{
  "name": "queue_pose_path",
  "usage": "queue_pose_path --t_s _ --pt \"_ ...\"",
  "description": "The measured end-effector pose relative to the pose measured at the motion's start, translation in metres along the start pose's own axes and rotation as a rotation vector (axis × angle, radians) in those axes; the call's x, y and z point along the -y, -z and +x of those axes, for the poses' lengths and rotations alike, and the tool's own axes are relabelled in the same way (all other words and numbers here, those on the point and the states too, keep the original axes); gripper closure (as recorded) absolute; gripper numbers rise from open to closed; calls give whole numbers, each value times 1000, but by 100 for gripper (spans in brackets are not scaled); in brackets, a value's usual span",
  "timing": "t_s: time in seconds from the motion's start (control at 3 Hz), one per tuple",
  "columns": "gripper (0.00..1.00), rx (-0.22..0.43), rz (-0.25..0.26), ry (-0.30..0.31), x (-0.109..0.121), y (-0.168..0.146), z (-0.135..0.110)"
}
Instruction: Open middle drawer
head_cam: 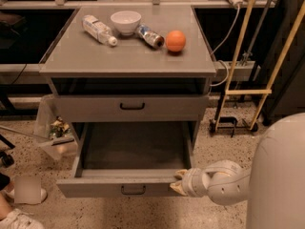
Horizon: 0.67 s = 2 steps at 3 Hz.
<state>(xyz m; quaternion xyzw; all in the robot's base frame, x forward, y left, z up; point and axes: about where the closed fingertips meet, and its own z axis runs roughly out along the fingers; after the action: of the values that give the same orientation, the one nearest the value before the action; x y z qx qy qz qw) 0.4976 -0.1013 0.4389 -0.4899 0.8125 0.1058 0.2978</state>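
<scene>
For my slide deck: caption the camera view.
Gripper at the front right corner of the pulled-out middle drawer.
</scene>
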Motion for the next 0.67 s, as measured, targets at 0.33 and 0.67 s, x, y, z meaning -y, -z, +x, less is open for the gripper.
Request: queue_pose_path --t_s 0.33,0.67 --pt "100 7 -16 -13 -11 1 2" --pt "100 10 -27 -22 -17 2 3"
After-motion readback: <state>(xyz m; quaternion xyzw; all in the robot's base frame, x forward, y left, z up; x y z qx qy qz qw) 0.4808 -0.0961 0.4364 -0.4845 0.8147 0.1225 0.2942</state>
